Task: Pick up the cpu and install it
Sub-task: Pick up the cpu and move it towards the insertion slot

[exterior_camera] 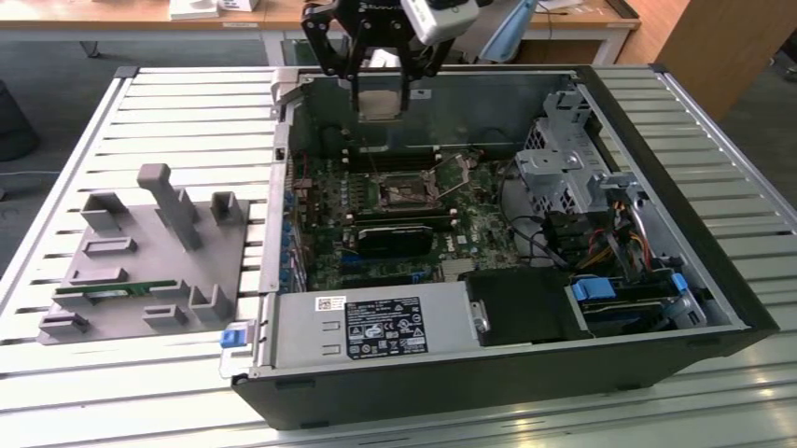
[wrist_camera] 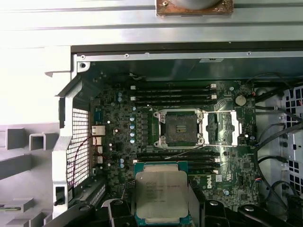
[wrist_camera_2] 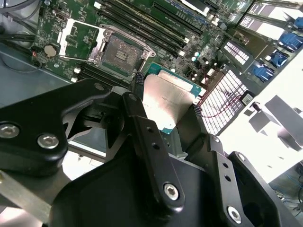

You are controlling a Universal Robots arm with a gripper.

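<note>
Above PC case (exterior_camera: 498, 383), jaws grip cpu (wrist_camera: 162, 194), sides hidden

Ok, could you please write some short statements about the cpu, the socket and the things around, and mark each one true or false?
1. The pincer holds the cpu above the open computer case. True.
2. The cpu sits in the motherboard socket. False: the socket is empty with its frame open, and the cpu is in the pincer.
3. A green memory stick lies on the grey fixture at the exterior view's left. True.
4. The case is closed by its side panel. False: it is open and the motherboard shows inside.
</note>
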